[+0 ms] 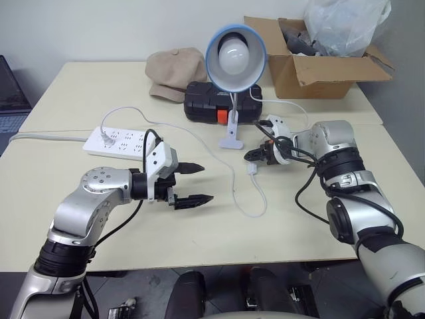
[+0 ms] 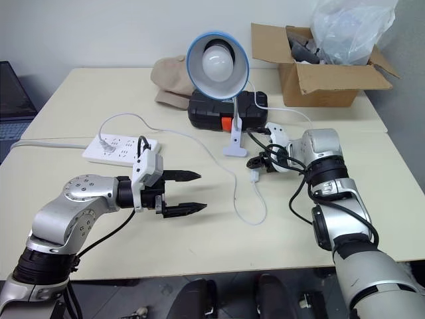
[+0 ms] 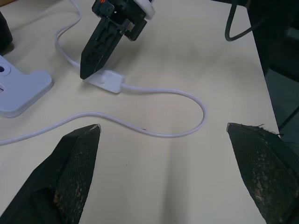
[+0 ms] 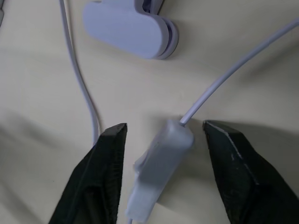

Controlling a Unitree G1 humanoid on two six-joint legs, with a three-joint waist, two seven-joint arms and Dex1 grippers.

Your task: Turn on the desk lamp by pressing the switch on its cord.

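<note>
Beside the clip base, my right gripper [image 4: 163,135] straddles the switch [image 4: 161,170], jaws part-open, ungripped.
Risk: closing off-centre could skid the switch along the cord [image 4: 233,77], missing the button.

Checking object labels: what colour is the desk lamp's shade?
Light blue, around a white globe bulb; the desk lamp shows it best in the left eye view.

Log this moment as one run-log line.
right gripper: open, straddling switch | left gripper: open, idle | lamp: unlit
</note>
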